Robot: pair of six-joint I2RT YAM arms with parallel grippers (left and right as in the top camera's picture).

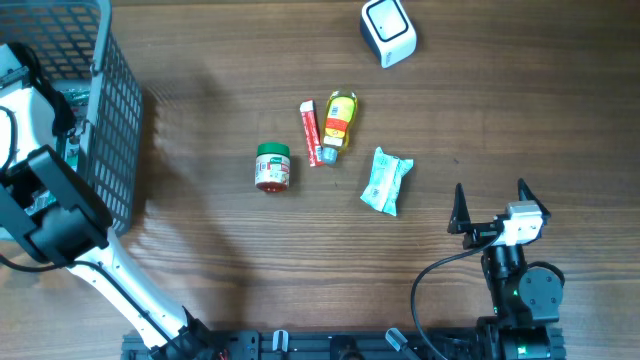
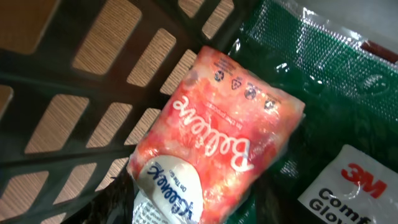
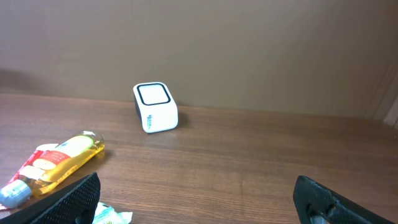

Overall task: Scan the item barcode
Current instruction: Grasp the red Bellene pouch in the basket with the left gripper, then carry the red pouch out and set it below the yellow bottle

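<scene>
**A:** What is the left pincer doing?

**B:** I cannot tell whether it is gripping, because only its fingertips are showing in its wrist view. The left arm (image 1: 45,205) is reaching down into the black basket (image 1: 115,110). Its wrist camera is looking straight onto a pink packet (image 2: 217,143), which is lying on the basket's slatted floor, partly over a green glove pack (image 2: 323,74).

**A:** Is the overhead camera catching that packet?

**B:** No, the arm and the mesh wall are hiding it there. The overhead view is showing other things: the right pincer (image 1: 492,205) is standing wide open and holding nothing, well apart from the white scanner (image 1: 388,30) at the far side.

**A:** And between them?

**B:** A green-lidded jar (image 1: 272,167), a red tube (image 1: 311,133), a yellow bottle (image 1: 340,120) and a pale green sachet (image 1: 386,181) are lying mid-tabletop. The tube and the bottle are just beside each other.

**A:** And the surroundings?

**B:** The brown wood-grain tabletop (image 1: 300,270) is carrying everything. The right wrist camera is showing a plain tan wall (image 3: 261,43) behind the scanner.
</scene>
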